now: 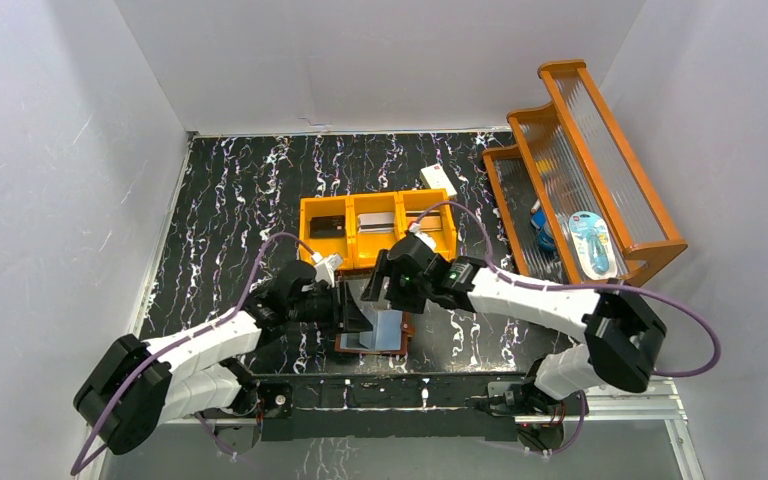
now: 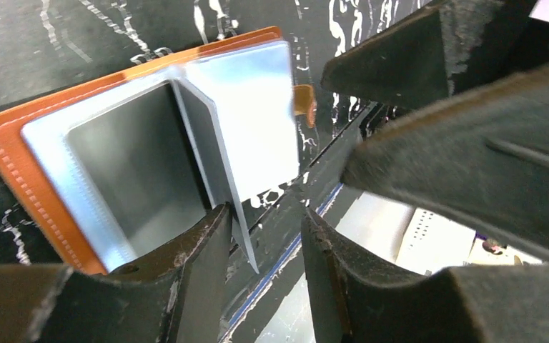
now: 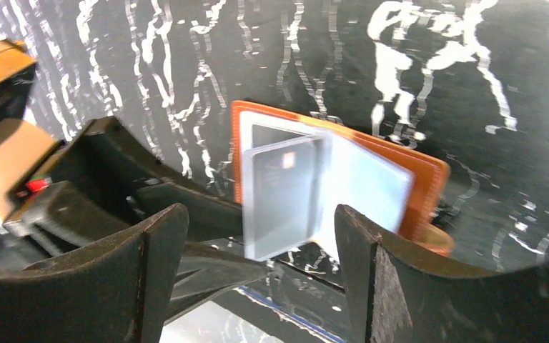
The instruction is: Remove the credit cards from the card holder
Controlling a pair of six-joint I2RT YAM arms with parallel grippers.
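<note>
— The grey plastic page?
— Looks thin, stiff, slick. It sticks up from the open card holder (image 1: 375, 338) at the worktop's (image 1: 240, 180) near edge. Pinch its free end.
— Grippers?
— Left gripper (image 2: 264, 214) parted astride its edge; right gripper (image 3: 257, 214) wide apart.

White arms (image 1: 210, 340), black joints (image 1: 625, 340), purple cables (image 1: 256, 272)

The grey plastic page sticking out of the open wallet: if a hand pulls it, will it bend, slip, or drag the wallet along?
The grey plastic page probably stays stiff: its edges look straight though it juts out unsupported. Its glossy face may slip in a pinch. The wallet looks small and lies loose, so it might slide along.
</note>
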